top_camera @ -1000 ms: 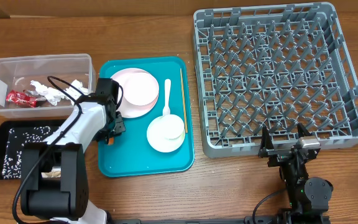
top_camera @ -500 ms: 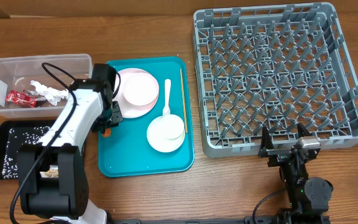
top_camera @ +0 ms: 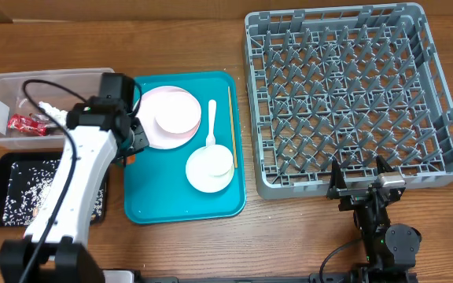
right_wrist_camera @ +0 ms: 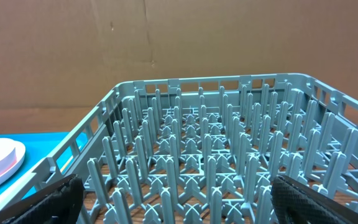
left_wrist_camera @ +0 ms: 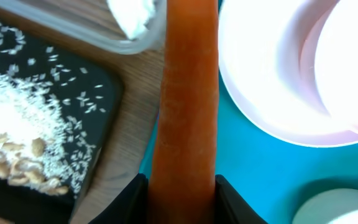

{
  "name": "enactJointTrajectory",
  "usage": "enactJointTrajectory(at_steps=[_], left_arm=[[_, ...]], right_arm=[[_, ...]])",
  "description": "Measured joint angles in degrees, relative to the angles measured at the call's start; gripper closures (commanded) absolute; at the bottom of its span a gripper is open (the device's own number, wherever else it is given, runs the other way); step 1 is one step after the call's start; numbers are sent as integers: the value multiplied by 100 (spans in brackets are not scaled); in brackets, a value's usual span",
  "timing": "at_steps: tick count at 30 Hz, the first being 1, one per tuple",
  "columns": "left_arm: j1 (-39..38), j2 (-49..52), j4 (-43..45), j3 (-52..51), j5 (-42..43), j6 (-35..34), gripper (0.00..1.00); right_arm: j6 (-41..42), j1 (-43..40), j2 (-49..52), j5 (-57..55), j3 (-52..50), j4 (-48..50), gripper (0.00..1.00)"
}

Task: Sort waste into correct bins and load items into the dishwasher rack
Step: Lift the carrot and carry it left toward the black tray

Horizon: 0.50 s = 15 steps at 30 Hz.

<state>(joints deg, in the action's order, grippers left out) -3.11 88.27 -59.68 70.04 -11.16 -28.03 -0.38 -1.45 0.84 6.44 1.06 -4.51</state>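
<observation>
You see a wooden table (top_camera: 211, 39) filling the overhead view, mid-brown, its grain running left to right with darker streaks here and there. On it, left of centre, lies a flat teal serving tray (top_camera: 171, 206), rectangular with rounded corners and a low raised rim, its longer sides running from the near edge toward the far edge. The end of the tray nearest you shows bare teal. In the left wrist view you catch a narrow strip of wood just beside the tray's edge. In the right wrist view a plain brown cardboard wall (right_wrist_camera: 166, 37) stands upright beyond the table, marked by a faint vertical crease.
</observation>
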Motion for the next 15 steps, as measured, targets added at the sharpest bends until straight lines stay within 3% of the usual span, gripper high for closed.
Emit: enactJointTrajectory(at_steps=[15], left_arm=[[1888,-315,-507,50,-7,-205,96]], right_arm=[[-2,0,0,2,0,2,0]])
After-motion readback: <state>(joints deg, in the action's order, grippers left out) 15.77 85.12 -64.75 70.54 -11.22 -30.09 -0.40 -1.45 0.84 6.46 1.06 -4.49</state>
